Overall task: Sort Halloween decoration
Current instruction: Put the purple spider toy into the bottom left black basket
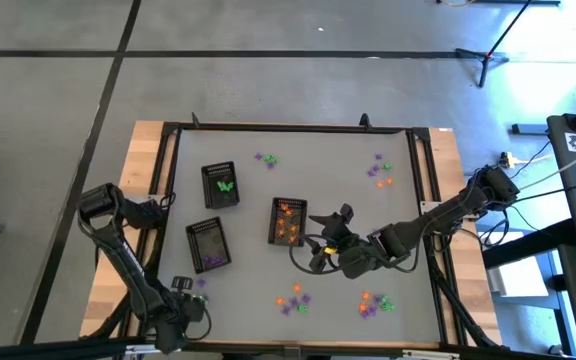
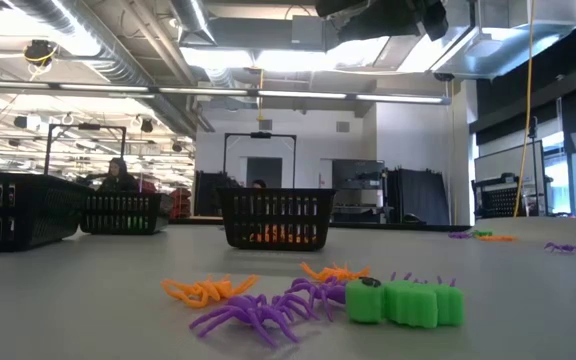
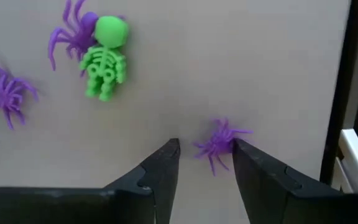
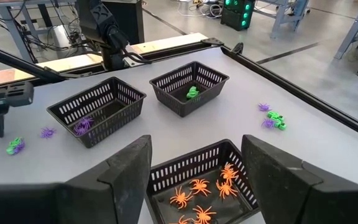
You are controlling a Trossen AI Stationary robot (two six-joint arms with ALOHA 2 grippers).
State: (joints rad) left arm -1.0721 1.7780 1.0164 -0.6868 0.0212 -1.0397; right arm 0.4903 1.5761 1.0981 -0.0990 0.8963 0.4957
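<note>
Lighting bright and even overall, from overhead. Low view: long ceiling fixtures (image 2: 268,58) glare white, blown out at centre; the room behind reads soft, while the purple spider (image 2: 253,316) and green trinket (image 2: 406,302) up front are fairly sharp, w/ thin soft shadows under them on the table (image 2: 88,290). High view: flat light, table (image 1: 268,200) uniformly grey, a bluish-white bright patch on the floor (image 1: 538,90) top right. Left wrist view: green skeleton (image 3: 104,59) slightly soft, faint shadows; left tool (image 3: 205,167) fingers dark, little detail. Right wrist view: right tool (image 4: 194,165) fingers near-black and blurred close up; trays behind crisp, straight lines bow a bit at the edges.
</note>
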